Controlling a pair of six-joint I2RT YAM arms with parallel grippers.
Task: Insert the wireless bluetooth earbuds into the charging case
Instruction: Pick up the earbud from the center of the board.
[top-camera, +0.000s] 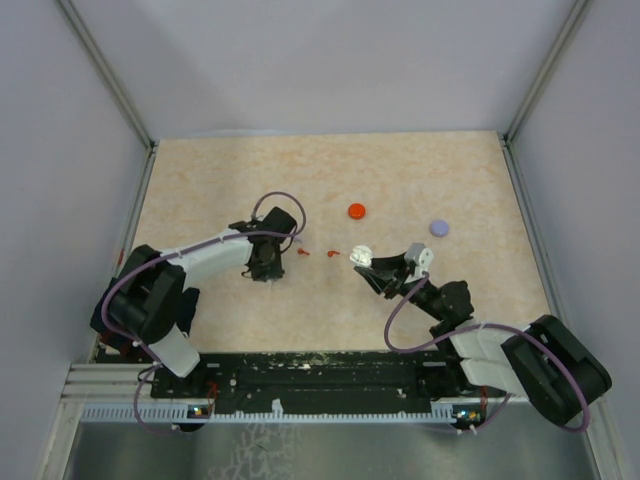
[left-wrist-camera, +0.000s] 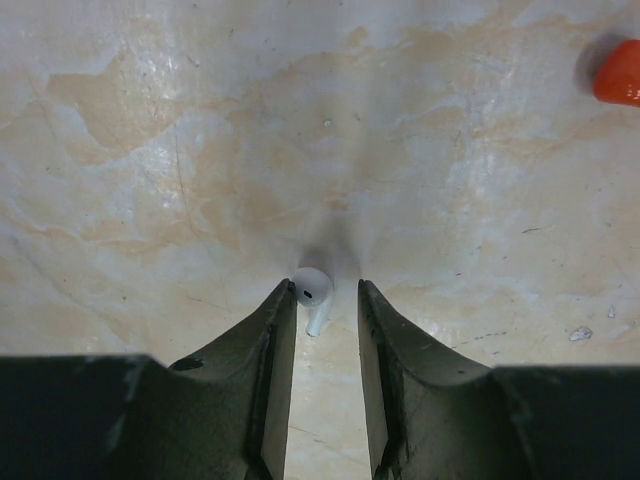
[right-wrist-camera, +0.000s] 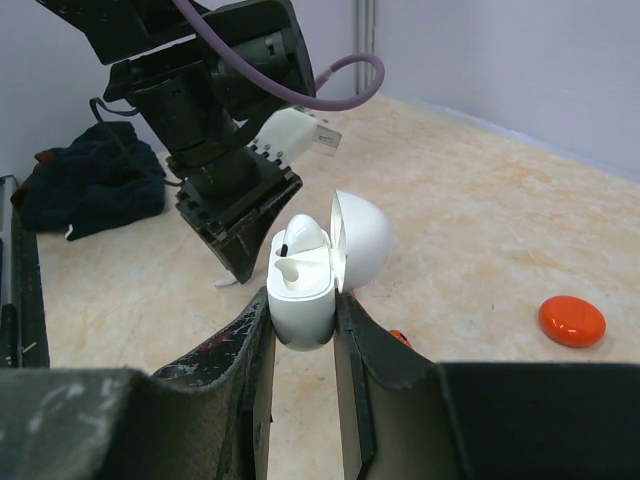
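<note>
A white earbud (left-wrist-camera: 312, 289) lies on the table between the tips of my open left gripper (left-wrist-camera: 326, 290); the left finger is at its head, the right finger stands apart from it. My right gripper (right-wrist-camera: 301, 303) is shut on the white charging case (right-wrist-camera: 300, 285) and holds it upright above the table, with the lid (right-wrist-camera: 362, 238) open. One white earbud (right-wrist-camera: 303, 233) sits in the case and the slot beside it is empty. From above, the case (top-camera: 362, 257) is right of the left gripper (top-camera: 268, 268). Two red earbuds (top-camera: 303, 252) (top-camera: 333, 253) lie between them.
A red disc (top-camera: 357, 211) and a purple disc (top-camera: 439, 228) lie further back on the table. The red disc also shows in the right wrist view (right-wrist-camera: 572, 321). A red piece (left-wrist-camera: 620, 72) sits at the upper right of the left wrist view. Grey walls enclose the table.
</note>
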